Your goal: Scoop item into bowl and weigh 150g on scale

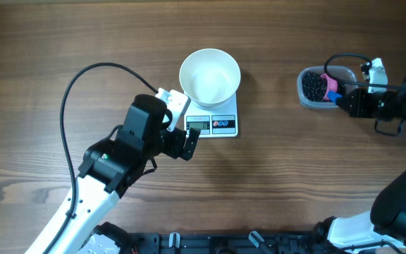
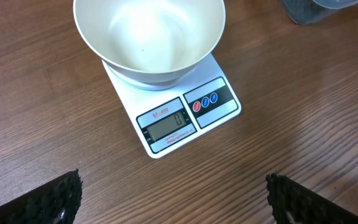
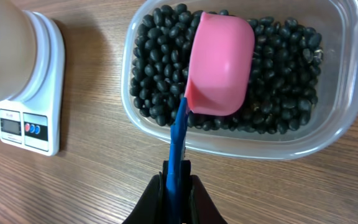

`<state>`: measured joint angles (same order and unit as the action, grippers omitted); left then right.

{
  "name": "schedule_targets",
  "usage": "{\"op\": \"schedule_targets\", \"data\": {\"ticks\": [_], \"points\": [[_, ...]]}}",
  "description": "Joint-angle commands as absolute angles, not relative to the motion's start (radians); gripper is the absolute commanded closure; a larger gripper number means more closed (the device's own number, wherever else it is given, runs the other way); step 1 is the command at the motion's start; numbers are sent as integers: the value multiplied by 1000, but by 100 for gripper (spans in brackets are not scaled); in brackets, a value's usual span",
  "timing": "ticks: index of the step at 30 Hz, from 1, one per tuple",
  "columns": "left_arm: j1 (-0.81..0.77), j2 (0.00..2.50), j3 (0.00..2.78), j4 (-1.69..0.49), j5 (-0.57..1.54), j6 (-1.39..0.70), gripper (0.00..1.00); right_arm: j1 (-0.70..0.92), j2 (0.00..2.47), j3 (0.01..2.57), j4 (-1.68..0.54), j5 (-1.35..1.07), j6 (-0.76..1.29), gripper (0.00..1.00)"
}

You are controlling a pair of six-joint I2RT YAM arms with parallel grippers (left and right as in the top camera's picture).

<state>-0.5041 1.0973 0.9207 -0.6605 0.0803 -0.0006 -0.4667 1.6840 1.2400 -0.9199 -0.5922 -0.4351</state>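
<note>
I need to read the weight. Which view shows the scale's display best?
Left wrist: the scale lies close below the camera, its display large and unobstructed. Overhead shows the display too, but small. Right wrist catches the scale at its left edge, display tiny but roughly upright.

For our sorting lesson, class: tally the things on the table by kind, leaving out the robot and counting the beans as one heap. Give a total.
Bowl: 1
Scale: 1
Tub: 1
Scoop: 1
Bean heap: 1
Total: 5
</note>
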Motion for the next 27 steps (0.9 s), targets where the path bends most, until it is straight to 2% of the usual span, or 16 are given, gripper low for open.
{"op": "schedule_targets", "data": {"ticks": [1,12,27], "points": [[-508,1100,918,-658,96,19,0,-459,1710,1234,-925,-679,-419,96],[-508,1100,918,-658,96,19,0,-475,1710,1234,-921,-679,-415,96],[-508,1100,918,-658,96,19,0,-478,1710,1234,-889,-693,-174,96]]}}
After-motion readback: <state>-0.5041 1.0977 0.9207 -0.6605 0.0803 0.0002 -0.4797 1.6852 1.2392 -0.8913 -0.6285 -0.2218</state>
